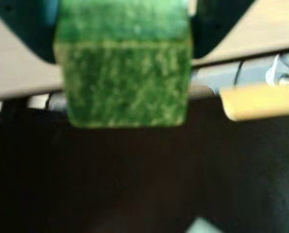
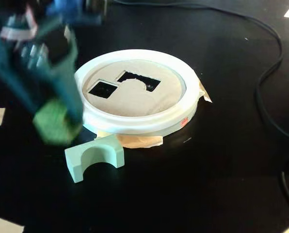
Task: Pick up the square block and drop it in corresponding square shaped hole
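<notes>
While clamped between dark teal fingers, green square block (image 1: 124, 80) fills the upper wrist view, gripper (image 1: 122, 53) closed on both side faces, top edge level, no visible tilt. Seen from the fixed view as a motion-blurred green cube (image 2: 55, 121) hanging at the tip of the gripper (image 2: 62, 119), off the black worktop (image 2: 207, 184), toward its left edge and nearer the front than the sorter.

Key relation, judged from the fixed view: square hole (image 2: 102, 89) lies up and to the right of the held block, across the near-left part of the white ring (image 2: 135, 124). Hole sits rotated, a corner pointing toward the front edge, so block faces probably need turning about the vertical to match; exact mismatch unreadable through the blur. No long axis to speak of: equal sides, only the yaw matters. Second cutout (image 2: 140, 80), arch-shaped, just beside the square one on the tan lid (image 2: 135, 99); wrong target, easy to drift over.

Block look: mottled, speckled green, matte, crisp edges, lower face clear of the fingers.

Farther out: pale mint arch block (image 2: 93, 158) resting on the worktop just below the cube, in front of the ring; black cable (image 2: 273, 63) along the right edge.
</notes>
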Motion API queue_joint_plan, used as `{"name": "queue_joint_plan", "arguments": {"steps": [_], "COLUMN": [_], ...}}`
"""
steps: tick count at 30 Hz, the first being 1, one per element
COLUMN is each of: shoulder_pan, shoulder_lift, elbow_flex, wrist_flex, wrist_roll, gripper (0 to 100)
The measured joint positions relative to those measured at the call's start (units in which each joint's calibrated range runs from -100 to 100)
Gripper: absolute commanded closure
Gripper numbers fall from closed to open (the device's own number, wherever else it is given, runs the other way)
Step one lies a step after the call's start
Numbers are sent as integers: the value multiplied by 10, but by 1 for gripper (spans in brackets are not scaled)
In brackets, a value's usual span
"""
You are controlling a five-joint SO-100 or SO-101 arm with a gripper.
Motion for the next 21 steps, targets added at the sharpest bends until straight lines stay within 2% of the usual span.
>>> {"name": "queue_joint_plan", "arguments": {"steps": [10,16,21], "shoulder_pan": [-250,-330,-389], "shoulder_lift": [-7,13,85], "elbow_flex": [-18,-20,-20], "wrist_flex": [16,14,-50], "wrist_roll": [-110,-151,-163], "gripper": [65,65,65]}}
